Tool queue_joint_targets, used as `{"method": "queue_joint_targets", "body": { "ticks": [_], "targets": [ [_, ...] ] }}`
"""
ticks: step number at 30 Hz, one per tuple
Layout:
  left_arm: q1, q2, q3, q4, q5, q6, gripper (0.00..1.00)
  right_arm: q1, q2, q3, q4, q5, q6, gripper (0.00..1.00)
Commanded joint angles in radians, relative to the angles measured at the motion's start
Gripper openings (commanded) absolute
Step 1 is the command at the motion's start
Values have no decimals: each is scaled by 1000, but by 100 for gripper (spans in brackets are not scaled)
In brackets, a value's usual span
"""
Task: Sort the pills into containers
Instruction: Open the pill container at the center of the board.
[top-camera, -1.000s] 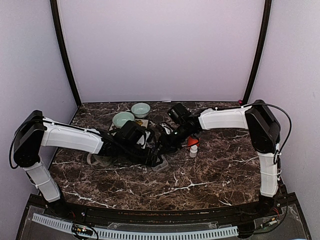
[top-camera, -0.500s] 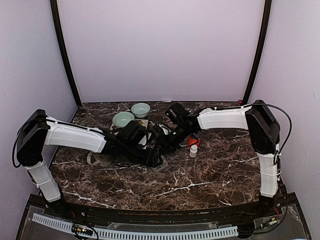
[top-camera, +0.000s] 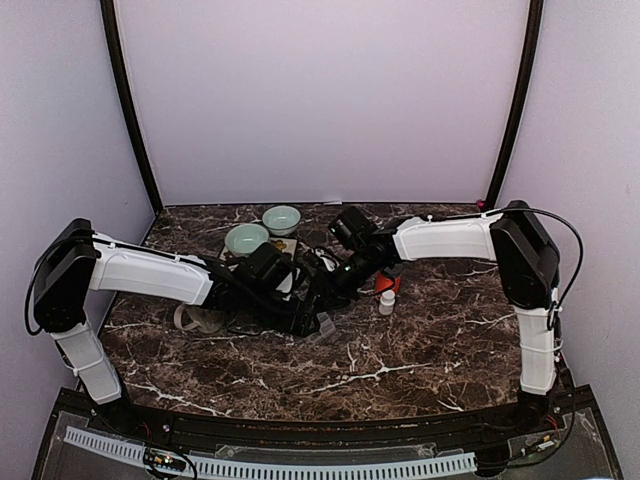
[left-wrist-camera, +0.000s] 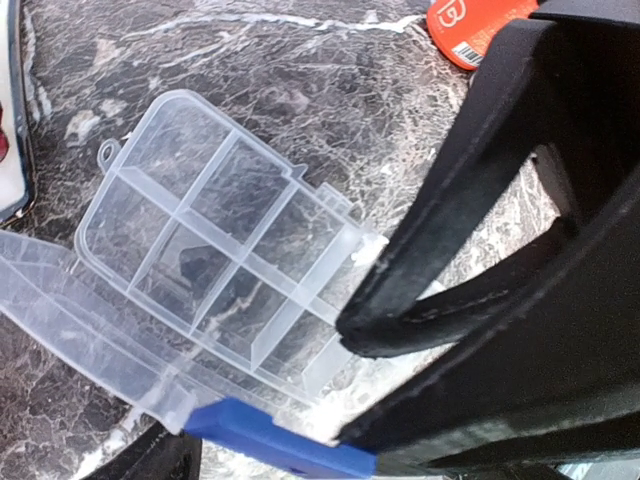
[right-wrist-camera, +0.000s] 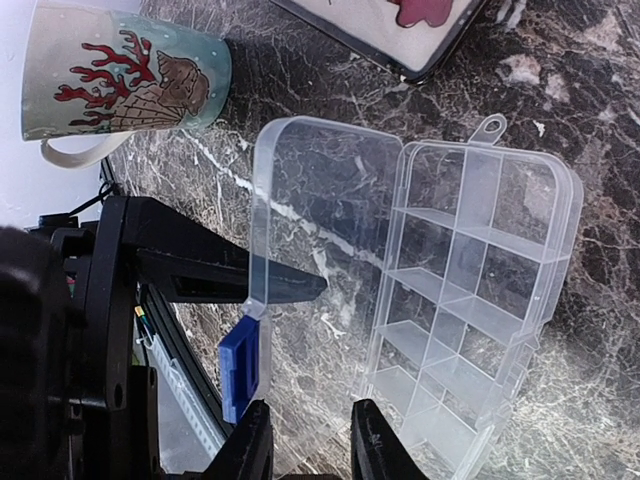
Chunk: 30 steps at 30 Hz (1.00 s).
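Overhead, both arms meet mid-table (top-camera: 420, 350): left gripper (top-camera: 303, 318) and right gripper (top-camera: 322, 293) crowd over the clear organiser box (top-camera: 322, 328), which lies near the table's centre, w/ two pale green bowls (top-camera: 246, 238) behind it and a small white bottle (top-camera: 386, 302) to its right; finger spacing can't be read from this angle. Left wrist cam: box lies on the dark marble, lid (left-wrist-camera: 70, 320) swung open, grid of cells (left-wrist-camera: 215, 255) facing up. A blue latch (left-wrist-camera: 275, 443) sits at the lid's edge. The left gripper's black fingers (left-wrist-camera: 470, 190) reach in from the right, tips at the box's long wall; touching or just shy, can't tell. An orange-red label (left-wrist-camera: 465, 30) shows top right. Right wrist cam: lid's outer corner lies btwn the left gripper's two fingers, both black, one pointed; they're spread wide, not pinching. Whether the pointed one is over or under the clear plastic, can't tell. Right gripper's own fingers, at frame bottom, stand a narrow gap apart w/ nothing btwn them, just beside the box's near end. A coral-print mug (right-wrist-camera: 120, 80) sits beyond the lid, and a dark-framed white card (right-wrist-camera: 390, 25) crosses the top edge.
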<state>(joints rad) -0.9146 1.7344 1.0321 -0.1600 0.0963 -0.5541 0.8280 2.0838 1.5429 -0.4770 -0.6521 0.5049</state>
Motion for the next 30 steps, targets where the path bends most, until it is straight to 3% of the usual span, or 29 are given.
{"method": "queue_joint_targets", "body": {
  "ticks": [1, 30],
  "targets": [
    [-1, -18, 24, -41, -27, 9, 83, 10, 24, -10, 12, -20, -17, 27],
    [-1, -68, -16, -86, -133, 4, 75, 11, 74, -48, 46, -31, -20, 27]
  ]
}}
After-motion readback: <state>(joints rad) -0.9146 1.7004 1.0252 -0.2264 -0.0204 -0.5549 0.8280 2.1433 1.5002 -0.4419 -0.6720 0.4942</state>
